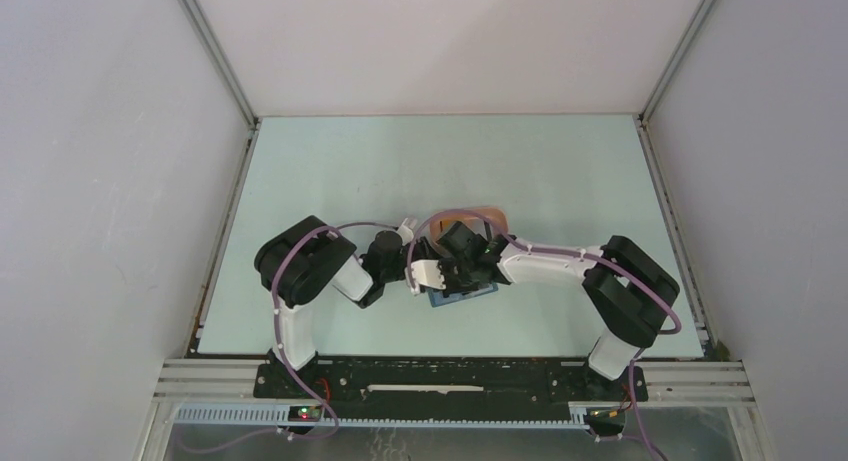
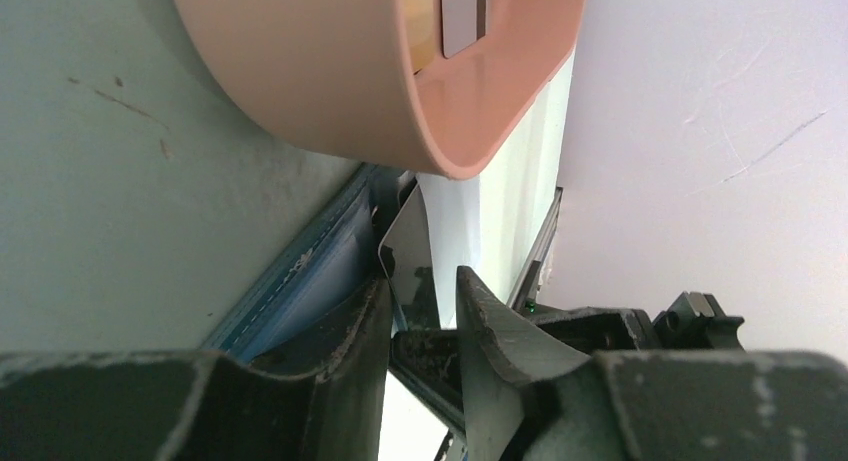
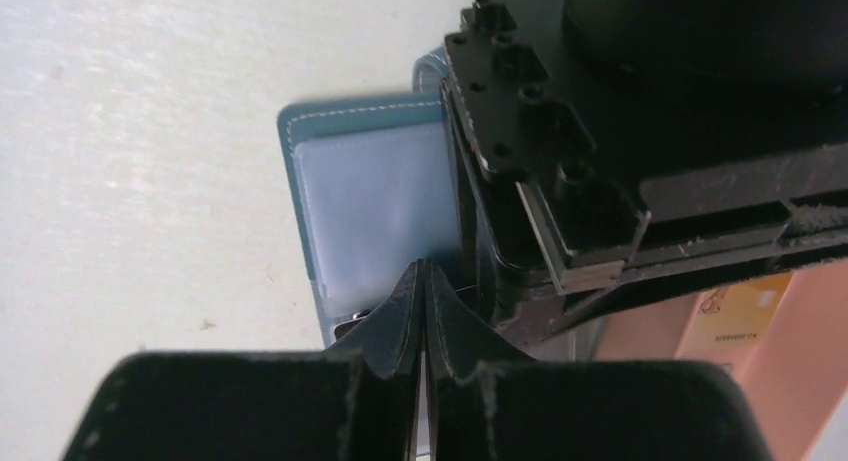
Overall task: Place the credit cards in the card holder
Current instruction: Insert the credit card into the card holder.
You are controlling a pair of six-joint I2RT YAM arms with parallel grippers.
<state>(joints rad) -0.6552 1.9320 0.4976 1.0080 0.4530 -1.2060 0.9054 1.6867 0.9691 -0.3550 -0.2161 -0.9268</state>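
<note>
Pale table (image 1: 350, 161), one card holder (image 3: 370, 191): right gripper (image 3: 423, 281) clenched, left gripper (image 2: 423, 279) parted around one dark card (image 2: 405, 243).

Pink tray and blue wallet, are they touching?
Cannot tell. In the left wrist view the tray rim overlaps the wallet edge, hiding where they might meet.

Small dark print and a little emblem are showing on the orange-yellow card (image 3: 738, 316) lying in the peach tray (image 3: 810, 381), both too blurred to read.
</note>
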